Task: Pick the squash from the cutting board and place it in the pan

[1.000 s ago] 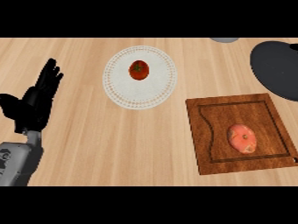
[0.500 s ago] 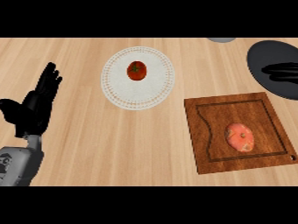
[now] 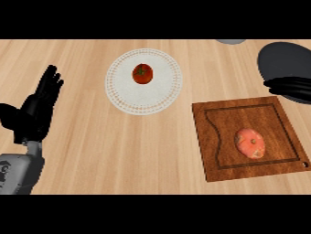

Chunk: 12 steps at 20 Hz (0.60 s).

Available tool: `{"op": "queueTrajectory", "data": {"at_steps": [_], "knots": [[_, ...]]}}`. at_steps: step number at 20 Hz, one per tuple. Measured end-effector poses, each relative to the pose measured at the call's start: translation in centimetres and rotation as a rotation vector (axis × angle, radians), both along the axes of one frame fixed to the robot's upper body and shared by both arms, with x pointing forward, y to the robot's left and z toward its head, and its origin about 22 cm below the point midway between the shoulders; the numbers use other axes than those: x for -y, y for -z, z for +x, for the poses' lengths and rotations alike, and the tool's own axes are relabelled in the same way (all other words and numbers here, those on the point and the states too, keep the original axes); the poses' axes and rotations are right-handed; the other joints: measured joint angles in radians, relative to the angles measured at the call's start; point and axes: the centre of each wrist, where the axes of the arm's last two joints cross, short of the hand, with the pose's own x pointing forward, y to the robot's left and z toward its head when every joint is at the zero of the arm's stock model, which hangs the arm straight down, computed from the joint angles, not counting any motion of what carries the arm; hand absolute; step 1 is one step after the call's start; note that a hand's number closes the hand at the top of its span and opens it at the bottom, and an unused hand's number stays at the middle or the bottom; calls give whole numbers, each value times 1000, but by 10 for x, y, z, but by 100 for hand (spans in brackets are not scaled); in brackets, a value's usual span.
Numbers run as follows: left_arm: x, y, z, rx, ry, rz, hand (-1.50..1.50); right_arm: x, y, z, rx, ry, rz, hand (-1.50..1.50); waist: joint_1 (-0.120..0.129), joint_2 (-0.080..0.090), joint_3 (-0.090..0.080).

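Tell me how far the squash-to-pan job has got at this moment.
Nothing is done yet: the squash lies untouched on the cutting board, and the pan at the upper right holds nothing. In hand: the right hand shows at the right edge, fingers straight, over the pan's near rim and beyond the board, holding nothing. The left hand rests open at the left. Left: reach, grasp, carry, place.

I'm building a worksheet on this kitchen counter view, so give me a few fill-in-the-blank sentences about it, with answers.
1. The squash lies on the ____.
2. The tomato sits on a white ____.
3. The left hand rests open at the view's ____ side.
4. The right hand shows in front of the dark ____.

Answers: cutting board; placemat; left; pan
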Motion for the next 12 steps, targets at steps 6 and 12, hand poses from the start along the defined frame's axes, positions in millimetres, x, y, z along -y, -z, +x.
{"op": "queueTrajectory", "data": {"at_steps": [6,12], "knots": [[2,-2,4,8,0,6,0,-7,21,9,-29,15,-71,-150,3,2,0],[-1,-4,4,5,-2,6,0,-15,36,15,-40,-21,-132,-150,6,2,0]]}}
